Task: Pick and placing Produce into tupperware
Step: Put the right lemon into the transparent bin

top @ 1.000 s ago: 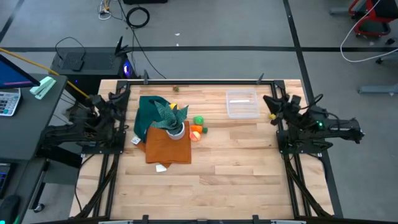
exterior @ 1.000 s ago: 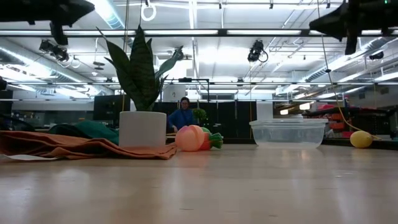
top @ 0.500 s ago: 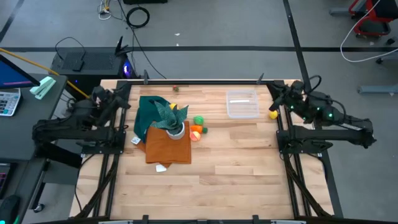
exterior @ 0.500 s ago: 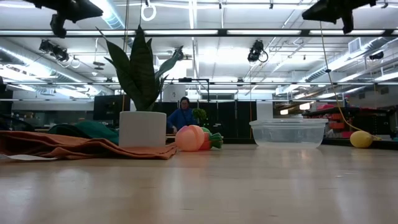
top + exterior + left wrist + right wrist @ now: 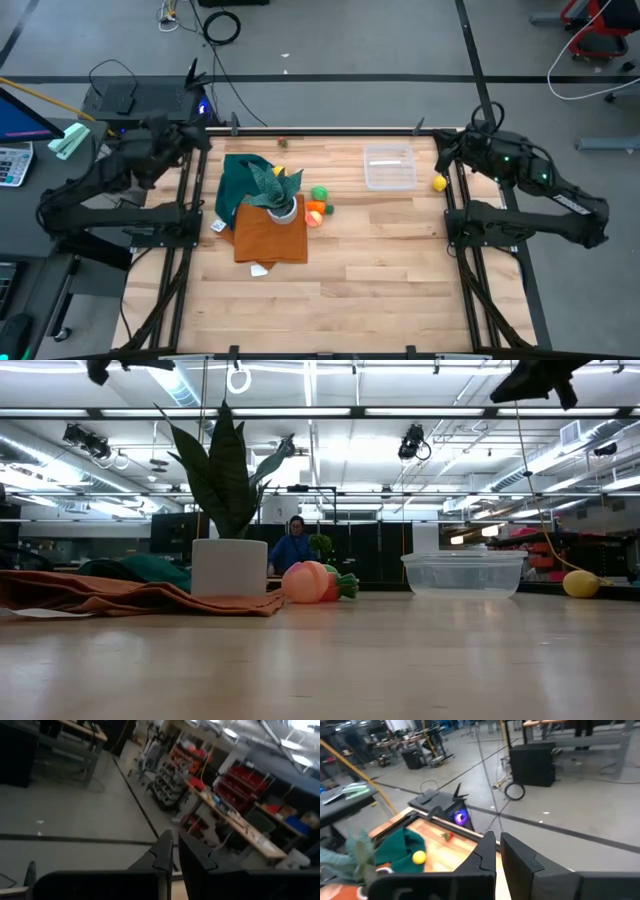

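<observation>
The clear tupperware (image 5: 389, 166) (image 5: 463, 573) stands on its base near the table's far right. A yellow fruit (image 5: 439, 183) (image 5: 581, 583) lies on the wood to its right. A green (image 5: 320, 193), an orange (image 5: 316, 208) and a peach-red piece (image 5: 311, 220) (image 5: 305, 582) lie together beside the white plant pot (image 5: 282, 207). A small red piece (image 5: 419, 856) lies near the far edge. My left gripper (image 5: 198, 136) (image 5: 175, 854) is raised over the far left corner, shut and empty. My right gripper (image 5: 442, 150) (image 5: 498, 854) is raised over the far right corner, shut and empty.
A green cloth (image 5: 238, 180) and an orange cloth (image 5: 270, 235) lie under and around the potted plant (image 5: 229, 567). A white scrap (image 5: 260, 269) lies near the orange cloth. The table's near half is bare wood (image 5: 380, 290). A person (image 5: 292, 548) sits far behind the table.
Both arms have unfolded and risen. The left gripper has gone up and toward the table's far edge, and the right gripper likewise; in the low view both have climbed almost out of the top of the picture. Produce and tupperware have stayed put.
</observation>
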### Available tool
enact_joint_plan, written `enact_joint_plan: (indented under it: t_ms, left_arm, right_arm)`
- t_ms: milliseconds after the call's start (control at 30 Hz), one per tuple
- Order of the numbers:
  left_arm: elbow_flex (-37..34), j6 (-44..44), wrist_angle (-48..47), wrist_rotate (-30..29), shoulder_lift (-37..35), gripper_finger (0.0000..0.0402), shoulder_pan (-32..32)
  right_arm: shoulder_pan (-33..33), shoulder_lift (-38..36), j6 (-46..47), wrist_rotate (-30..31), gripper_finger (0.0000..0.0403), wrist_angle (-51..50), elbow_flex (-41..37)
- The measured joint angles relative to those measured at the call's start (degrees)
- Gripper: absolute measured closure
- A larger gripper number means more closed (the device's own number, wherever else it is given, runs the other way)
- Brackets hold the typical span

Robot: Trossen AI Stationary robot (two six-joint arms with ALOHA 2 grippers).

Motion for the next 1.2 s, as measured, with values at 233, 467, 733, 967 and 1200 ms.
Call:
enact_joint_plan:
  t_ms: [233, 467, 733, 967, 1200]
  left_arm:
    - [7.36, 3.34, -4.63, 12.4, 7.26, 0.0373, 7.63]
    - [8.12, -0.58, -7.43, 20.95, 12.51, 0.0372, 17.02]
    - [8.11, 2.97, -6.49, 33.43, 19.57, 0.0384, 26.35]
    - [8.08, 11.18, -1.87, 36.42, 23.66, 0.0379, 28.52]
    - [8.08, 23.04, -1.2, 36.39, 24.05, 0.037, 28.34]
  right_arm:
    - [-3.65, 2.92, -1.05, -8.12, 0.0402, 0.4, 0.0]
    - [-6.94, 6.16, -2.21, -13.77, 0.0402, 3.67, 1.42]
    - [-9.3, 13.38, -7.01, -13.73, 0.0402, 3.15, 13.26]
    - [-10.5, 21.62, -10.69, -12.69, 0.0402, -6.76, 25.74]
    - [-10.5, 27.25, -11.17, -12.65, 0.0402, -22.65, 38.66]
